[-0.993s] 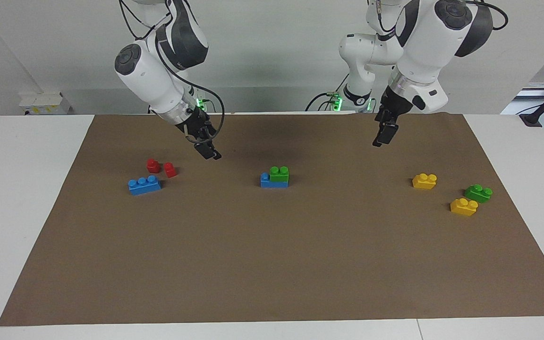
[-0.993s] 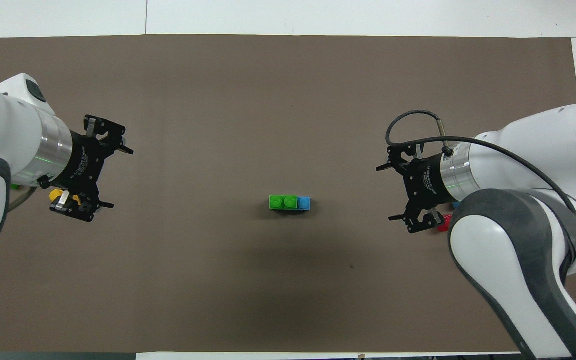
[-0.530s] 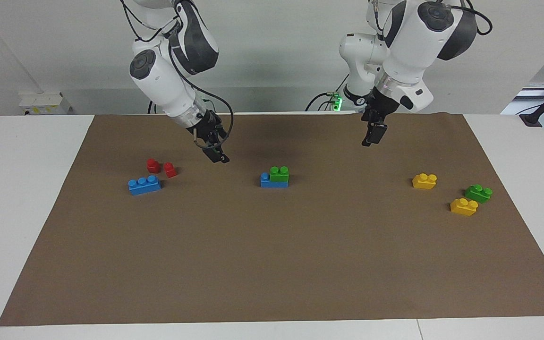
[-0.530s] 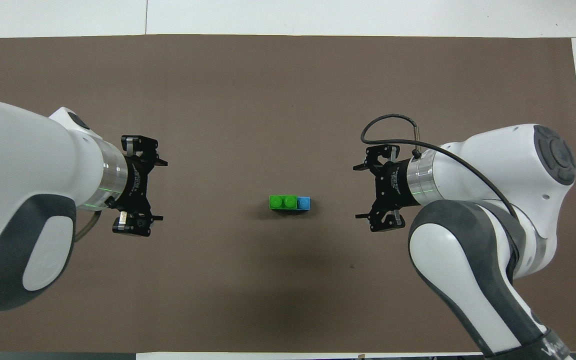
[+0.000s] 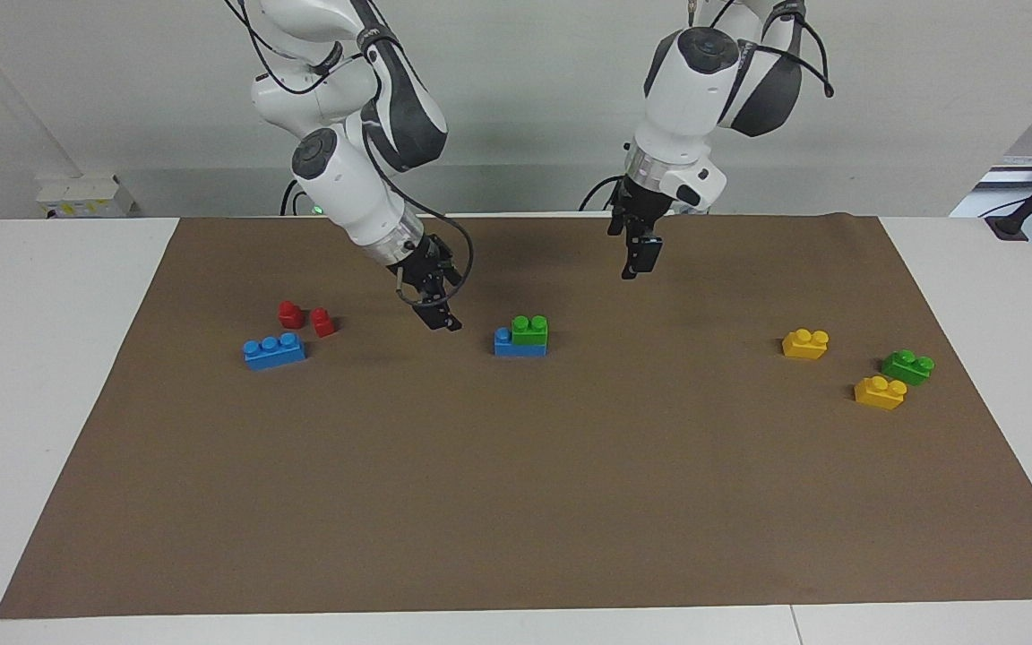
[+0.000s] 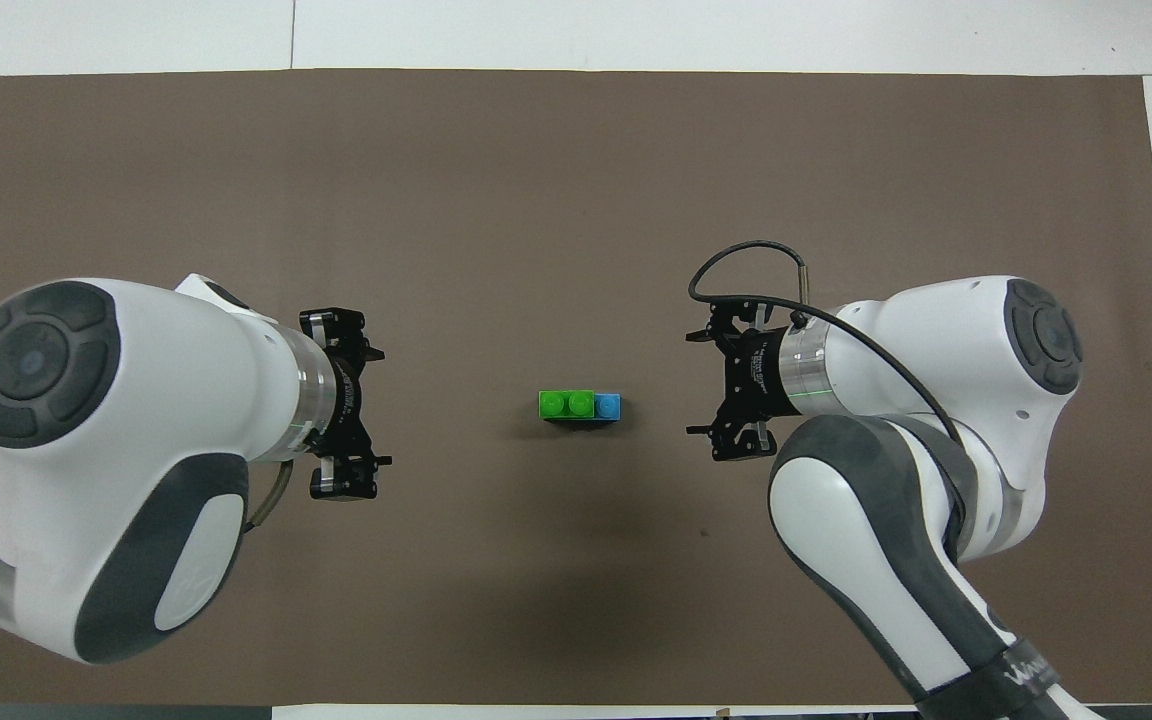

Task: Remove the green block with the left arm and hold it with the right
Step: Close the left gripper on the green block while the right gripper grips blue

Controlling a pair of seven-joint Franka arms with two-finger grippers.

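In the facing view, the green block (image 5: pixel 530 330) sits pressed onto one end of a blue brick (image 5: pixel 516 344) at the middle of the brown mat (image 5: pixel 516 502) on the desk (image 5: pixel 41 376), its two studs up and its long axis running along the desk from one arm's end to the other; one blue stud stays bare on the side toward the right gripper (image 5: pixel 441 318). That gripper hangs well above the mat off to the stack's side, fingers parted and holding nothing. The left gripper (image 5: pixel 639 262) hangs higher over bare mat on the stack's other side, also released and empty. Apart from the grippers lie another blue brick (image 5: pixel 274 350) and two red pieces (image 5: pixel 305 318) toward the right arm's end, and two yellow bricks (image 5: pixel 805 343) and a darker green brick (image 5: pixel 907 365) toward the left arm's end. In the overhead view, the green block (image 6: pixel 567 405) lies midway between the left gripper (image 6: pixel 361 418) and the right gripper (image 6: pixel 706 385), each with fingers spread and facing the stack end-on along its long axis. Open mat surrounds the stack on every side, well away from the mat's edges.
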